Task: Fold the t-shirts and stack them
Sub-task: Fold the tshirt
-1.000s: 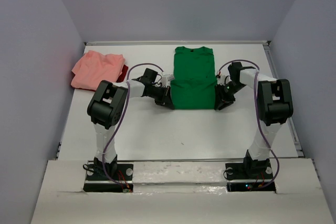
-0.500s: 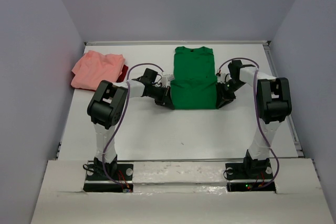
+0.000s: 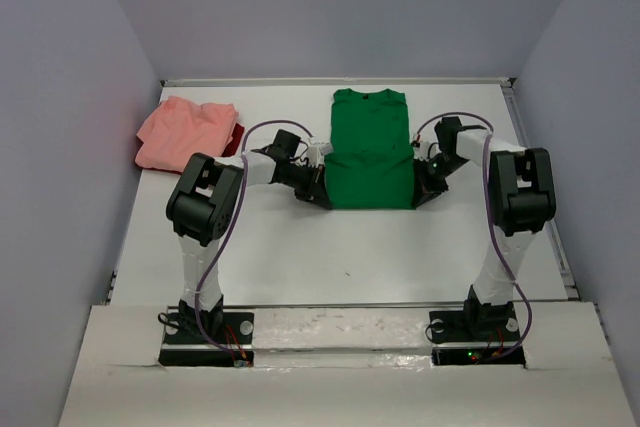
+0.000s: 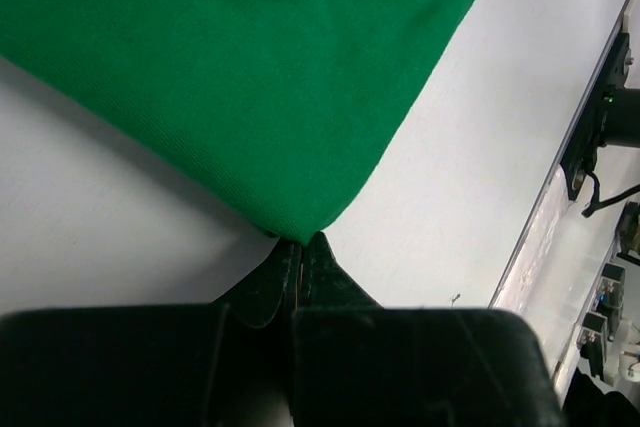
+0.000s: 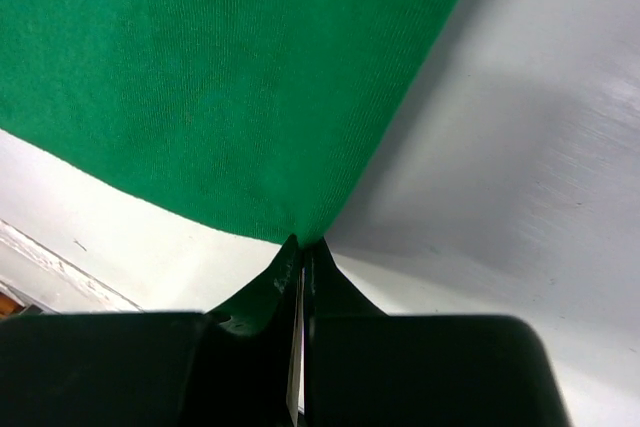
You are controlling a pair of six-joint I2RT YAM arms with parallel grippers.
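Note:
The bright green t-shirt (image 3: 370, 149) lies flat in the middle of the table, sleeves folded in, collar at the far end. My left gripper (image 3: 322, 199) is shut on its near left corner (image 4: 296, 225). My right gripper (image 3: 418, 199) is shut on its near right corner (image 5: 300, 229). The salmon-pink t-shirt (image 3: 184, 131) lies bunched at the far left, with a bit of dark red cloth (image 3: 237, 136) showing at its right edge.
The white table (image 3: 380, 247) has a raised rim at the back and right (image 3: 545, 187). Grey walls stand close on both sides. The arm bases (image 3: 205, 332) sit at the near edge.
My right gripper has shifted slightly toward the shirt's near right corner and closed there. The left arm and the shirts have stayed in place.

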